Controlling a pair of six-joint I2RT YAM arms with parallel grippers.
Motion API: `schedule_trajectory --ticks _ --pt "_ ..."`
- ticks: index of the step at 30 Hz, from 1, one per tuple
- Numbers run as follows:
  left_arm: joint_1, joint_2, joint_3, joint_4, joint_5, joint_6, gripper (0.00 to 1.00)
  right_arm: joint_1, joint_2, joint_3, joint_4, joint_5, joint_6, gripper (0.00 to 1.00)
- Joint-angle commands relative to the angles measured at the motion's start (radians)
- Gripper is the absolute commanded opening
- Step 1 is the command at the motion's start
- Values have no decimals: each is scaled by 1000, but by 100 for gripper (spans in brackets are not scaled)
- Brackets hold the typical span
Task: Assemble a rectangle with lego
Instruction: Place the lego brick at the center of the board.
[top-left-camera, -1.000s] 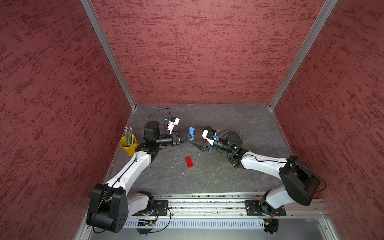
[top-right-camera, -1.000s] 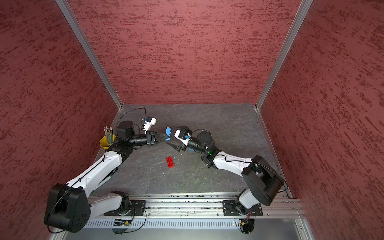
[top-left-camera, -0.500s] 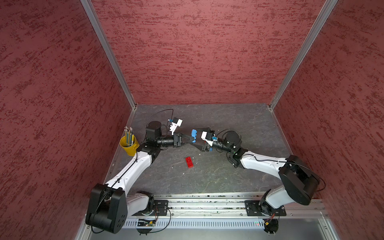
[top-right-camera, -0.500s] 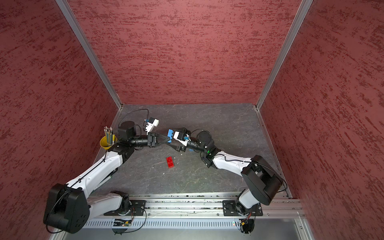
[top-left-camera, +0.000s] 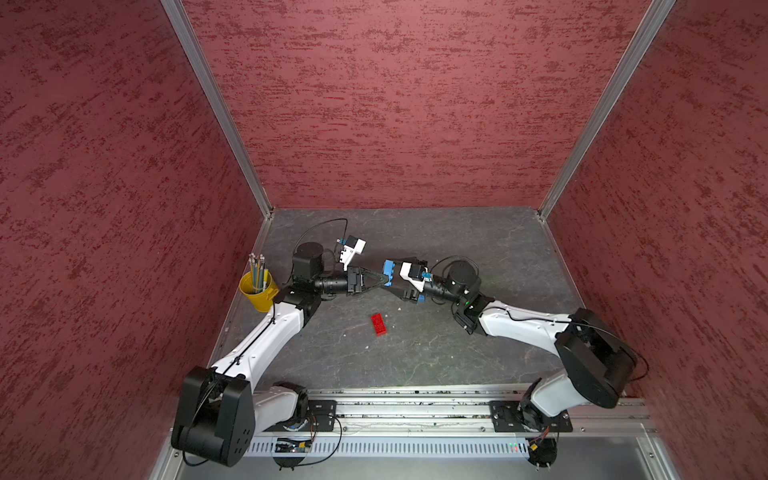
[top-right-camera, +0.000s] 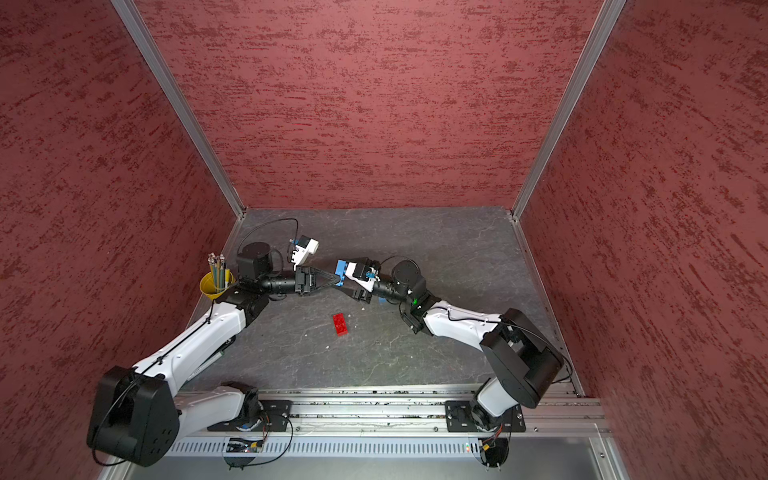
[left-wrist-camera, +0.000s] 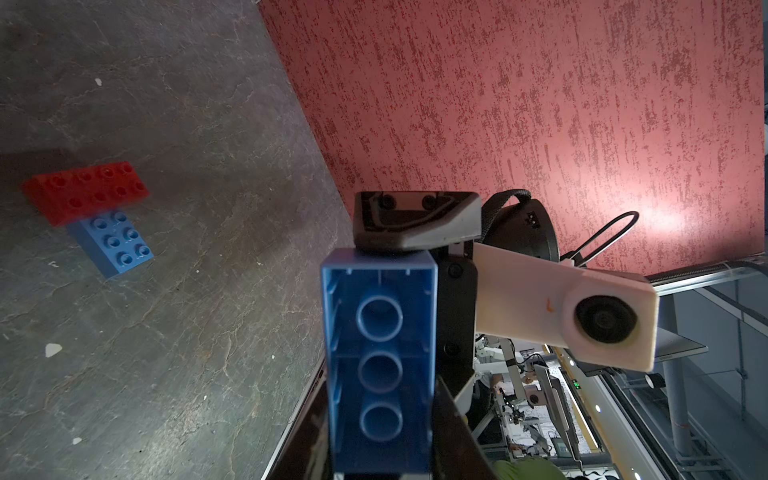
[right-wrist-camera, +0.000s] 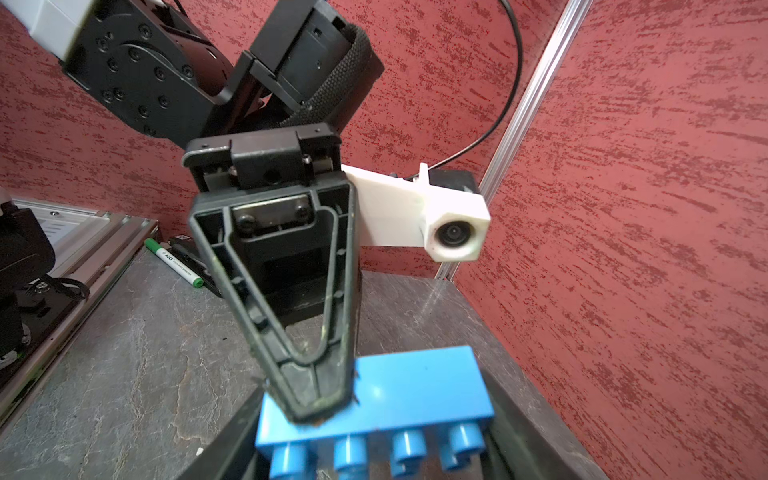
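Grey slate worktop (top-left-camera: 415, 232) boxed in by red walls, with both arms meeting mid-air just behind the loose red brick (top-left-camera: 378, 324). Left jaws are clenched on the blue brick (top-left-camera: 389, 272), which is held off the worktop on the back-wall side of the red brick. Right jaws straddle its two ends. One of them sits on an end in the left wrist cam, but I can't tell if they're actually gripping.

View differences: the left wrist cam shows the blue brick's hollow underside, plus a pair (left-wrist-camera: 87, 191) on the worktop, one red brick laid across a blue one. From above that pair hides under the right arm (top-left-camera: 523, 328), and only a blue sliver (top-left-camera: 420, 298) peeks out. The right wrist cam adds a green marker (right-wrist-camera: 174, 262) at the worktop's edge by the rail (top-left-camera: 415, 411).

Room-wise, there's open worktop all round the red brick, both toward the rail and toward the back wall. The cup (top-left-camera: 257, 293) is tucked against the side wall, well off on the left arm's side of the red brick.

Versus a second ago, the blue brick has slid in closer and the gap to the right jaws is gone. The red brick hasn't budged.
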Motion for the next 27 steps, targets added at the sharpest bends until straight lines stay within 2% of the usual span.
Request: schedule_trajectory --ticks 1,8,10,11,13,17,20,22,25,27 --pt "-2 3 34 15 -15 13 39 8 -7 29 -60 6 -23 58" --pt "35 -36 33 1 -92 13 69 8 -12 48 -110 77 -1 58" --pt "56 -65 28 -2 -135 18 96 8 -19 46 -119 100 4 58" --pt "67 -83 27 -14 -161 28 100 8 -26 43 -125 116 12 57" --pt "81 -122 29 -57 -218 69 100 8 -43 39 -145 159 31 58" --pt "89 -199 47 -210 -404 211 100 8 -86 43 -249 311 93 57" --pt "86 -254 32 -242 -533 281 100 8 -143 58 -382 450 169 57" --pt "76 -266 30 -253 -574 324 100 8 -174 59 -472 524 229 55" --pt "-1 -273 28 -259 -629 440 100 8 -223 69 -644 626 354 55" --pt "-125 -282 29 -269 -715 592 100 7 -255 97 -811 686 453 56"
